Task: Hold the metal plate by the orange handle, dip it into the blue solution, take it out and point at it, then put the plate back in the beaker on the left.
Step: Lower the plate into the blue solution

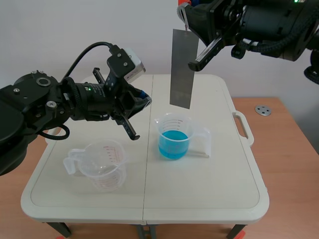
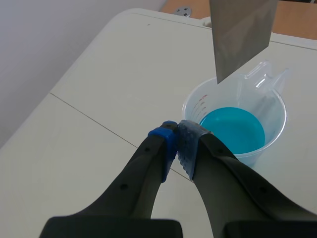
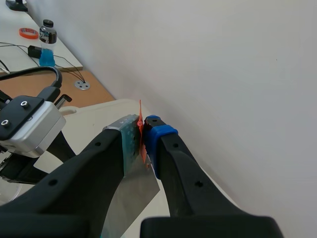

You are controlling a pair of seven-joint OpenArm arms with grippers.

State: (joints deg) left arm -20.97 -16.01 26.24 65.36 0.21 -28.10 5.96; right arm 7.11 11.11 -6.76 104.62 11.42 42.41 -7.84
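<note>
Right claw [image 3: 143,135] pinches plate [image 1: 181,69] above blue cup [image 1: 174,138]. Left claw [image 2: 177,131], pressed together near that cup, is likely pointing. Return to empty cup [image 1: 102,165], left of blue cup, not yet done.

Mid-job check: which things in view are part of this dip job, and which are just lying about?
Job: metal plate with orange handle, in the right gripper; beaker of blue solution; empty left beaker; left gripper, shut.
Lying about: round metal disc; orange tape roll; small dark bottle.
</note>
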